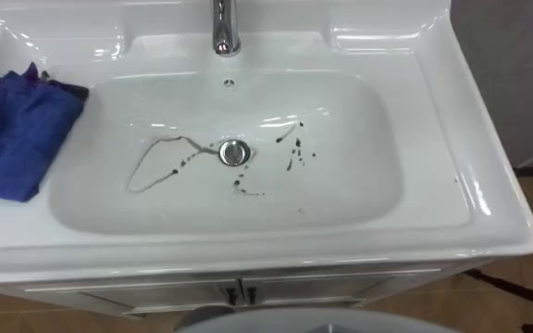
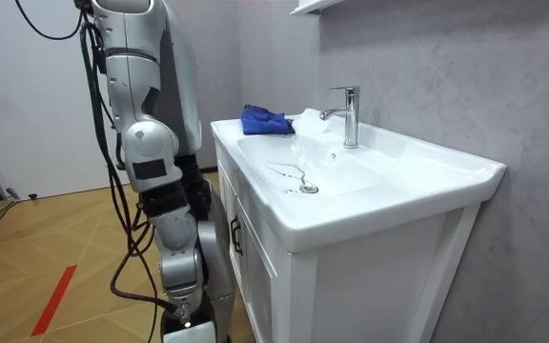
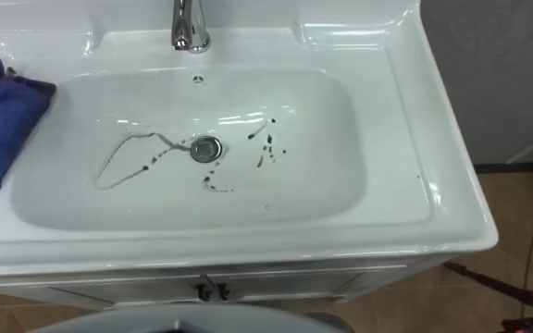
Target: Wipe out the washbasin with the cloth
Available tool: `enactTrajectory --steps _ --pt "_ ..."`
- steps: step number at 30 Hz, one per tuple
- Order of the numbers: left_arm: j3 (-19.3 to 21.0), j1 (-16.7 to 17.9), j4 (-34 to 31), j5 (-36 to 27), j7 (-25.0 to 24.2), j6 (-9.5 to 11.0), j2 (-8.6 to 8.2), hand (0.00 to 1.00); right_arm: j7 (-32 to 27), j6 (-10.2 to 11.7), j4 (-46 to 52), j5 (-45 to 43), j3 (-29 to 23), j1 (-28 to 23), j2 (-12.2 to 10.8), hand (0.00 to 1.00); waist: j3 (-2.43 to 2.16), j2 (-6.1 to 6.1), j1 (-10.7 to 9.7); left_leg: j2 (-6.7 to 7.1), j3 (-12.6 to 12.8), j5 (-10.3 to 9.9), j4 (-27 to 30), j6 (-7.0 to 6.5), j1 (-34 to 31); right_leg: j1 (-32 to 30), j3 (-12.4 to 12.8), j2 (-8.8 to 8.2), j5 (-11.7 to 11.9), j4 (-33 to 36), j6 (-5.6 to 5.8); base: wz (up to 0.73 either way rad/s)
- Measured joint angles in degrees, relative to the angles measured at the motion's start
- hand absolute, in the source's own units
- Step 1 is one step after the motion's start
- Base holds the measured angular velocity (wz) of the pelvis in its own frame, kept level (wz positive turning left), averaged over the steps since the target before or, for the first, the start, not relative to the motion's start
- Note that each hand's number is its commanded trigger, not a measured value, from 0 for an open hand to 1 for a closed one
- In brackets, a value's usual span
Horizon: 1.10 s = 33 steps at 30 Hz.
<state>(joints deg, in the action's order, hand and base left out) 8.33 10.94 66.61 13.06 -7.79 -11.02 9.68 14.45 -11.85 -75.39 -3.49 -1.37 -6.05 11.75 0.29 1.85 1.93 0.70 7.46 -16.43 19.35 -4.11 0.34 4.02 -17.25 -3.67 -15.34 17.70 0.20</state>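
Note:
The white basin [image 1: 350, 120] has dark smears in its bowl: a thin looping line [image 1: 160, 166] left of the metal drain [image 1: 234, 153] and scattered spots [image 1: 294, 153] to its right. A crumpled blue cloth [image 1: 12, 134] lies on the basin's left rim, partly over the bowl's edge. In the room view I stand close against the cabinet front, facing the basin [image 2: 389, 157], with the cloth [image 2: 265, 120] at its far end. My right arm hangs straight down beside the cabinet, with the right hand [image 2: 183, 307] low near the floor.
A chrome tap [image 1: 225, 28] stands at the back centre of the rim. Below the basin is a white cabinet with two doors [image 2: 255, 267]. A grey wall backs the basin, with a shelf [image 2: 313, 8] above. A red tape strip [image 2: 55, 297] marks the wooden floor.

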Motion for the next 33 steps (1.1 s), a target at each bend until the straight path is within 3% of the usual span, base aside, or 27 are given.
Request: enactTrajectory --steps 3,6,18,29,33 --pt "0.23 -0.17 -0.02 0.1 -0.59 -0.35 -0.08 0.0 0.0 0.01 -0.01 -0.02 -0.08 -0.17 0.01 0.0 -0.23 -0.33 -0.08 -0.06 0.02 0.08 -0.1 0.14 0.34 0.31 0.01 0.07 0.0 0.0 -0.09 0.0" --pt "1.65 -0.37 0.32 0.09 -0.61 -0.47 -0.07 0.0 0.21 -0.09 -0.17 -0.33 -0.14 -0.22 0.08 0.0 -0.05 -0.24 -0.07 -0.09 0.04 0.04 -0.28 0.25 1.3 1.09 0.1 0.17 -0.05 -0.11 -0.17 0.0" --pt "1.65 -1.38 2.18 -0.19 1.76 -0.31 -0.05 0.0 0.68 -0.18 -0.19 0.67 0.01 -0.21 0.3 0.0 -0.03 -0.41 -0.12 -0.05 0.05 0.2 -0.39 0.5 1.24 0.97 -0.06 -0.05 -0.65 -0.3 -0.66 0.0" --pt "2.35 0.5 2.73 -8.57 4.78 -0.5 -0.11 0.0 0.71 -0.23 -0.62 0.95 0.06 -0.59 0.2 0.0 -0.05 -0.27 -0.41 0.27 -0.84 0.22 -1.41 0.59 1.39 2.0 -1.02 0.08 -0.64 -2.23 -0.47 0.03" --pt "5.62 1.23 2.51 -11.32 7.48 -0.46 -0.28 0.0 0.34 -0.09 -0.64 0.97 -0.08 -0.63 0.2 0.0 -0.09 -0.22 -0.05 0.37 -1.53 0.37 -1.66 0.8 1.4 2.0 -1.75 -0.01 -0.69 -2.19 -0.47 0.08"
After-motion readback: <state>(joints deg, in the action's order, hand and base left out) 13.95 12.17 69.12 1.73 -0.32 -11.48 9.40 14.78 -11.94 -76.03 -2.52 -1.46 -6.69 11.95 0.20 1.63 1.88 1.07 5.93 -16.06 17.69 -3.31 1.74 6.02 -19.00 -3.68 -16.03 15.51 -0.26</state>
